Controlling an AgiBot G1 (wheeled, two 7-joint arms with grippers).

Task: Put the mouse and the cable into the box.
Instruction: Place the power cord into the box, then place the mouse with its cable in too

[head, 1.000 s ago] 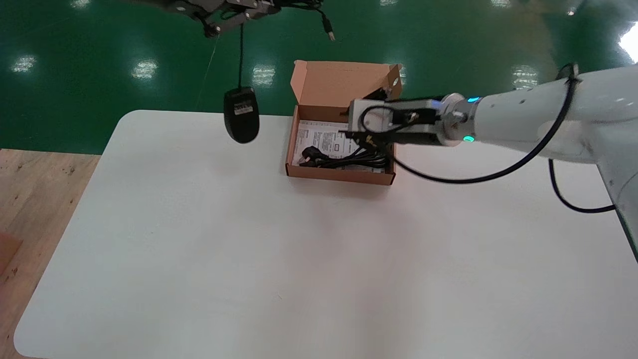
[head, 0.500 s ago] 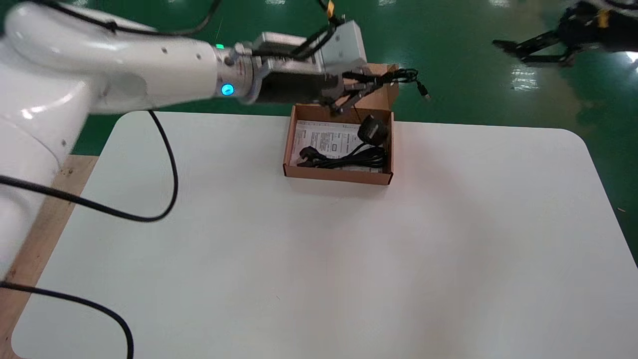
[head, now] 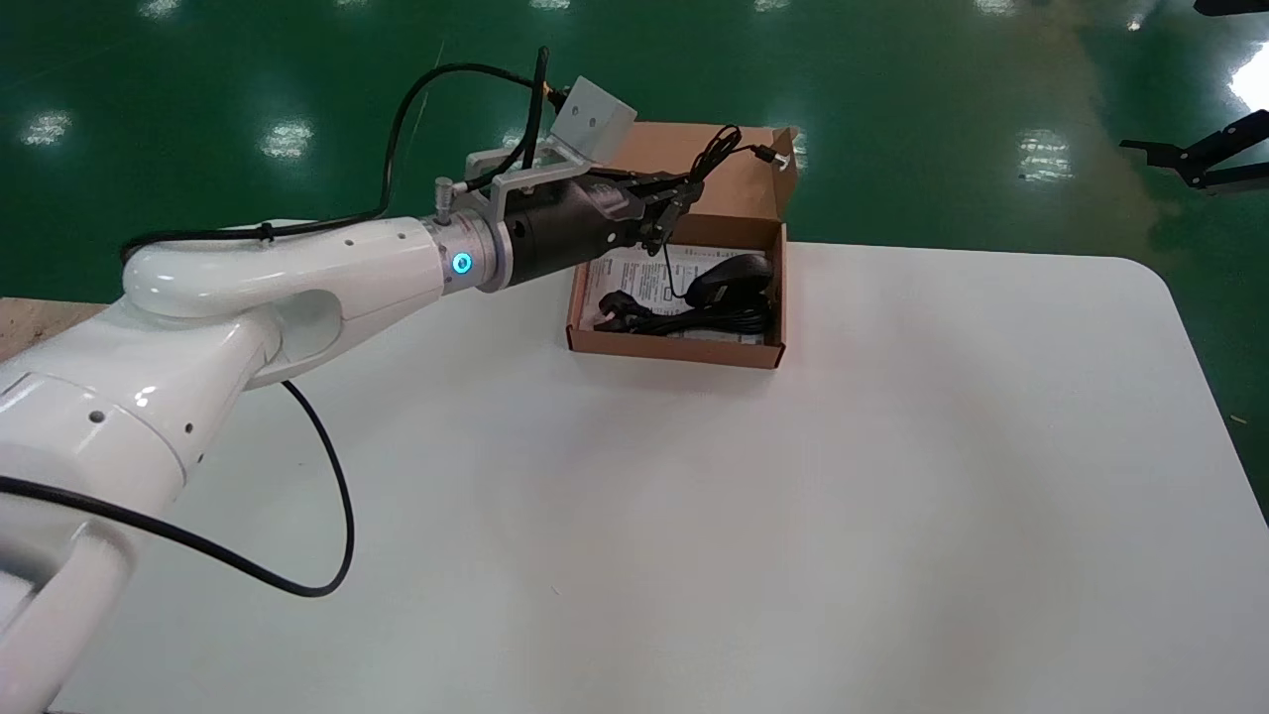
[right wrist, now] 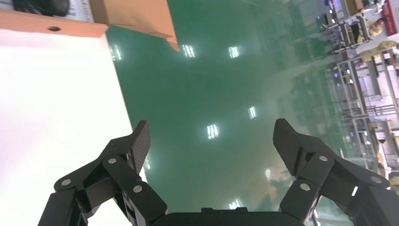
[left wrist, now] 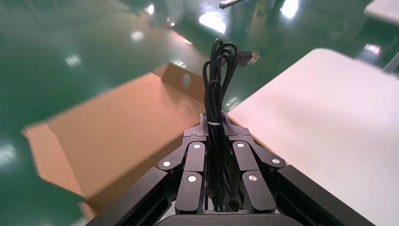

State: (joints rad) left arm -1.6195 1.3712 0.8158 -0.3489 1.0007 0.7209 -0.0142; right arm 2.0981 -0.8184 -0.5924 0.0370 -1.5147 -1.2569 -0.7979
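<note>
An open cardboard box [head: 674, 349] stands at the table's far edge, lid [head: 694, 164] up. Inside it lie a black power cable [head: 694, 319] and a black mouse [head: 732, 275] on a printed sheet. My left gripper [head: 682, 196] hovers over the box's back left, shut on the mouse's bundled cord [head: 719, 154]; a thin strand runs down to the mouse. In the left wrist view the cord bundle [left wrist: 216, 80] stands out between the fingertips [left wrist: 203, 123], with its USB plug [left wrist: 247, 57] free beyond them. My right gripper [head: 1185, 159] is open, off the table's far right.
The white table [head: 634, 516] spreads in front of the box, and green floor lies beyond its far edge. In the right wrist view my open right gripper [right wrist: 211, 136] hangs over the floor, beside the table edge [right wrist: 61, 117] and the box [right wrist: 134, 16].
The right arm left the box and drew away to the far right. The left arm swung the hanging mouse over and lowered it into the box, still gripping the cord.
</note>
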